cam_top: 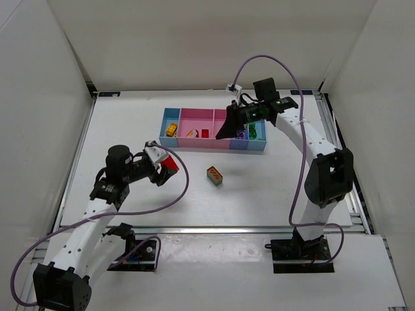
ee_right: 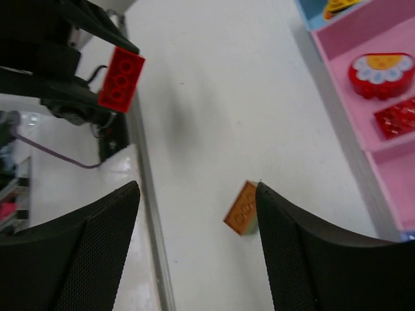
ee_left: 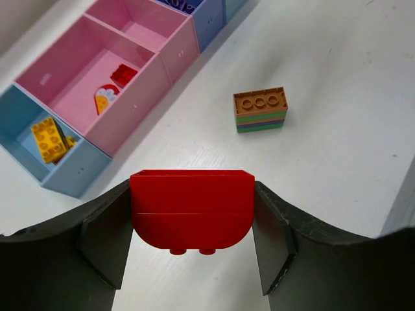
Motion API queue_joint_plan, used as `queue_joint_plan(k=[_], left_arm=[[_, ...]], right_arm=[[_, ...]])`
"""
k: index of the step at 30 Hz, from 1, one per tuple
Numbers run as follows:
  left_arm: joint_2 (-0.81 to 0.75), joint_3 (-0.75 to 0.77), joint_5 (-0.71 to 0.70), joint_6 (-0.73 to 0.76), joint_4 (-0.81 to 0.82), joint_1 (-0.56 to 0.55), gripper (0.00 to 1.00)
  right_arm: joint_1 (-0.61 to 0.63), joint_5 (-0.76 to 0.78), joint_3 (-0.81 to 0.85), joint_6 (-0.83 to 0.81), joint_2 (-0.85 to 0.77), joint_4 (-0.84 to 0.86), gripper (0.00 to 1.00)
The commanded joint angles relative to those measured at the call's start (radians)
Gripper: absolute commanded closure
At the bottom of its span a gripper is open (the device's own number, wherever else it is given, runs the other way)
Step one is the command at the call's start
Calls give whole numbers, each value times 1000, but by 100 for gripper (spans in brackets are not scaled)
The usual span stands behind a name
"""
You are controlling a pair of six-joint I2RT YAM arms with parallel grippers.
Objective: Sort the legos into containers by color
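Legos (ee_left: 123, 74), red, in pink bin (ee_left: 139, 107)

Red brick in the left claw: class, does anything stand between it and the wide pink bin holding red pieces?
Nothing visible does. Only table surface lies between the red brick and the wide pink bin; the orange-topped stack sits off to one side.

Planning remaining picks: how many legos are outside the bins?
2: a red brick in the left gripper, an orange-topped stack on the table. Others may be hidden.
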Motion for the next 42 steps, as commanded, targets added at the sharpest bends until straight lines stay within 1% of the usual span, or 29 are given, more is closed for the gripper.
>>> queue_joint_plan(k=[1,2,4,6,11,13,15,19,21,22,24,26,33,42], left_arm=[[-34,-10,14,156,5,-13,80],[-34,-11,-1,177,12,-13,80],[-36,-13,-23,226,33,-13,80],[-33,-13,-29,277,45,-16,80],[9,-1,-61,328,131,-21,80],[22,10,-56,342,142,-22,80],[33,19,-63,329,159,-25,80],[49,27,-60,335,168,-37,80],[67,39,-61,319,177,-41,80],[75,53,-61,303,179,-41,80],[90,67,-61,285,183,-42,80],[107,74,-63,279,190,-47,80],[151,108,-78,262,211,-65,80],[173,114,-87,260,223,-87,80]], right_arm=[[31,-150,44,201,51,51,24],[36,-152,54,252,63,71,24],[66,-158,69,274,77,79,23],[106,-131,90,289,92,79,23],[163,-105,135,367,144,137,21],[181,-89,153,393,159,162,20],[186,-74,184,419,184,173,19],[213,4,247,407,216,147,20],[232,76,276,378,228,119,20],[252,136,291,366,232,98,20],[266,176,298,344,236,85,19],[281,191,301,343,241,82,18],[306,172,313,349,262,97,18],[312,170,340,353,285,110,18]])
